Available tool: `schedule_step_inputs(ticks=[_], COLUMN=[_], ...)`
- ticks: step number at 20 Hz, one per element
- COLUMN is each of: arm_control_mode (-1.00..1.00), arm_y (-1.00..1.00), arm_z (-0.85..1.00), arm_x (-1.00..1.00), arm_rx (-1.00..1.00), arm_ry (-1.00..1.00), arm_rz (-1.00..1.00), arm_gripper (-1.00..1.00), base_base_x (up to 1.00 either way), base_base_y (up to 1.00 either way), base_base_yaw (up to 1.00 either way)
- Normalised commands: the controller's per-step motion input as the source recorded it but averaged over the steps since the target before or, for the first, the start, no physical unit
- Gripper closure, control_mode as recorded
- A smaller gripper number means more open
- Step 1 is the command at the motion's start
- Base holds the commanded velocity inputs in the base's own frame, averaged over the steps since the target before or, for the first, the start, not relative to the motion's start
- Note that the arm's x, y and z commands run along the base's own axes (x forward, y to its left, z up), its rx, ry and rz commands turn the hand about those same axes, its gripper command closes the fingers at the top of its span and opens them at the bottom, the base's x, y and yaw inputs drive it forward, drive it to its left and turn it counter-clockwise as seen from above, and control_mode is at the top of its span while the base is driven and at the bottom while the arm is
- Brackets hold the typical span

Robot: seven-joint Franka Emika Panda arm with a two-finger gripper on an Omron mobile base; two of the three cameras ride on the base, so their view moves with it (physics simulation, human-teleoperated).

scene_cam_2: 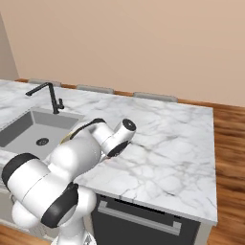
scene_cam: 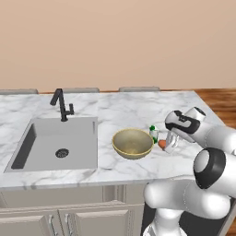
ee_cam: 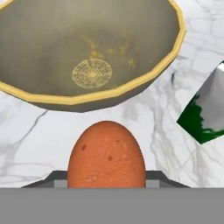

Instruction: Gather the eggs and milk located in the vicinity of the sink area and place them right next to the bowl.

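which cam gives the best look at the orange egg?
Hand view: the orange egg is large and central, just in front of the bowl. The left base view shows it as a small speck beside the bowl. In the right base view the arm covers that spot.

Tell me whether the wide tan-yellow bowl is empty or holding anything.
Empty. The hand view looks straight into the tan-yellow bowl and shows only its bare mottled bottom; the orange-brown egg is outside it, nearer the camera.
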Motion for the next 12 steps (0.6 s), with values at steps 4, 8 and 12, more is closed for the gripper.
schedule_step_inputs(ticks=[4,8,12], arm_control_mode=[-1.0,-1.0,-1.0], arm_y=[0.01,0.02,0.07], arm_z=[-0.16,-0.17,-0.11], arm_x=[0.0,0.01,0.03], arm_rx=[0.0,0.0,0.0], arm_ry=[-0.02,-0.05,-0.1], arm_rz=[0.0,0.0,0.0], arm_gripper=[1.0,1.0,1.0], base_base_x=[0.0,0.0,0.0], base_base_y=[0.0,0.0,0.0], base_base_yaw=[0.0,0.0,0.0])
